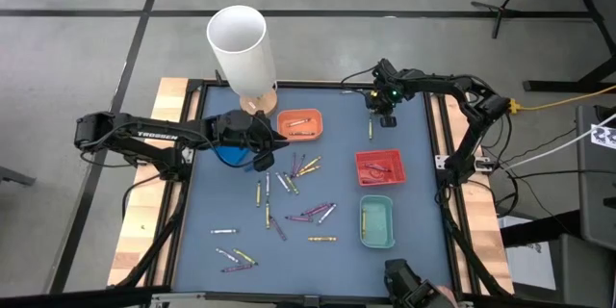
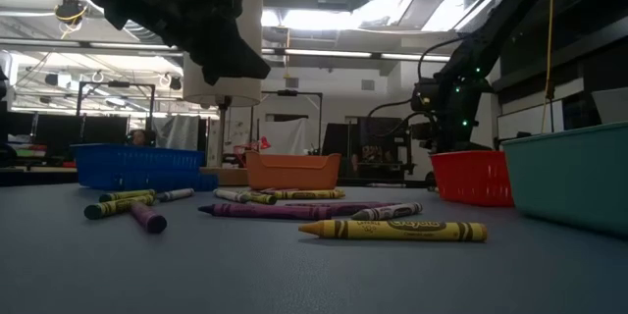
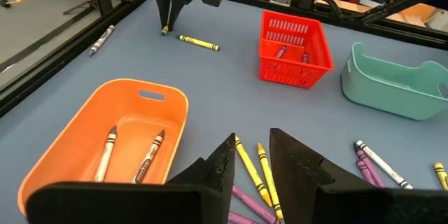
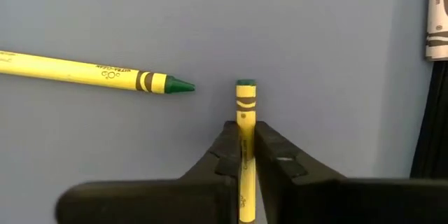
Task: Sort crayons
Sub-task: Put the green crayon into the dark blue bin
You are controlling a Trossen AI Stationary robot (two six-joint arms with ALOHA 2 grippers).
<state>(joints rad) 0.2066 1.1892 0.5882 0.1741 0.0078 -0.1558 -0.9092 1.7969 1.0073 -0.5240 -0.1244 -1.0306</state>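
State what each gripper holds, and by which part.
Right gripper: yellow crayon, pinched around mid-length, tip sticking out. Left gripper: nothing.

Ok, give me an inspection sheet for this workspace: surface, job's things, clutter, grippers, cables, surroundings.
Surface: dark blue mat in a black frame on a wooden table.
Job's things: loose crayons scattered mid-mat; two crayons in the orange tray; some in the red tray; one in the teal tray; blue tray under the left arm.
Clutter: tall white cylinder at the mat's far edge.
Grippers: right gripper shut on a yellow crayon, another yellow crayon beside it; left gripper open, empty, over the loose crayons.
Cables: yellow cable right of the table.
Surroundings: concrete floor; cluttered lab room behind.
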